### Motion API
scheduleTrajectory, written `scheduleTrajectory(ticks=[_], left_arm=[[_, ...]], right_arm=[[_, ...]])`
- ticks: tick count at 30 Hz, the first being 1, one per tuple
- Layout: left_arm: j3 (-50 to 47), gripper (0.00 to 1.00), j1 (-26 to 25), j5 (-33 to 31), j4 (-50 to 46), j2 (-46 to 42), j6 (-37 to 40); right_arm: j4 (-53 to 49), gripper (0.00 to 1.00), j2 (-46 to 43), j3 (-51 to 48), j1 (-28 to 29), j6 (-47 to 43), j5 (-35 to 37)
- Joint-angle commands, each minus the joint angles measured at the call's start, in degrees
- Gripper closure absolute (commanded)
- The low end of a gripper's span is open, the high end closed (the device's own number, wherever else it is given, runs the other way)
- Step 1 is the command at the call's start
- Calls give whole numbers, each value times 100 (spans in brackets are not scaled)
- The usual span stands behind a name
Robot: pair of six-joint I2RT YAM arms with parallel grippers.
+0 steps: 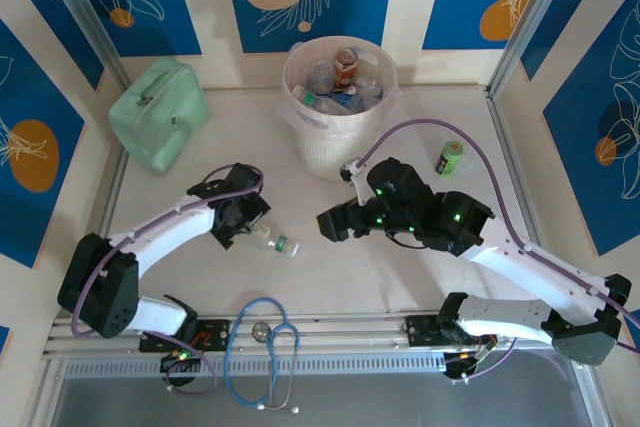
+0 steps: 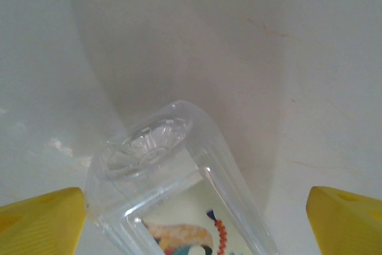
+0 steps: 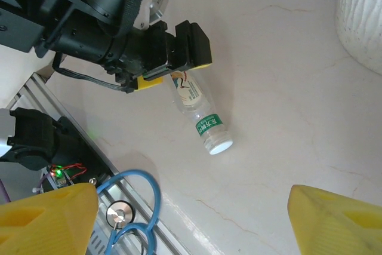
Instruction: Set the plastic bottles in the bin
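We see several bottles (image 1: 345, 72) in the bin (image 1: 322, 147). Two are left on the table (image 1: 340, 287): a clear bottle (image 1: 272, 240) between the fingers of our wide-open left hand (image 1: 247, 231), and a green bottle (image 1: 452, 157) apart. Our right hand (image 1: 332, 224) is open and empty.

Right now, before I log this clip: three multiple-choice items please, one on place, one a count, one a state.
1. The mint-green pouch lies: A left of the bin; B right of it; C inside it.
2. Bottles on the table outside the bin: A none; B two; C five.
3. The left gripper is: A shut, empty; B open astride a lying clear bottle; C open above the bin.
Key: 1A, pouch is left of bin. 2B, clear bottle plus green bottle. 3B, yellow fingers stand apart beside it.
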Motion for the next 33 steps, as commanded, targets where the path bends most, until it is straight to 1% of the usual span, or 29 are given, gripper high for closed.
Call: scheduleTrajectory(ticks=[1, 10, 13, 15, 20, 27, 30, 33], left_arm=[[30, 10, -46, -188, 113, 169, -154], [-56, 25, -55, 10, 346, 550, -169], [-56, 32, -55, 58, 401, 614, -110], [-72, 39, -49, 72, 438, 625, -90], [-56, 46, -54, 85, 448, 626, -9], [198, 51, -54, 225, 318, 332, 199], [434, 51, -50, 297, 250, -4, 444], [678, 51, -52, 505, 265, -373, 677]], right_arm=[[100, 17, -81, -116, -31, 156, -53], [141, 18, -118, -217, -187, 285, -122], [195, 18, -119, -236, -238, 323, -165], [214, 18, -119, -236, -271, 341, -192], [215, 20, -119, -226, -319, 371, -225], [232, 20, -136, -268, -515, 632, -451], [338, 20, -110, -314, -713, 815, -827], [468, 18, 4, -325, -894, 957, -1401]])
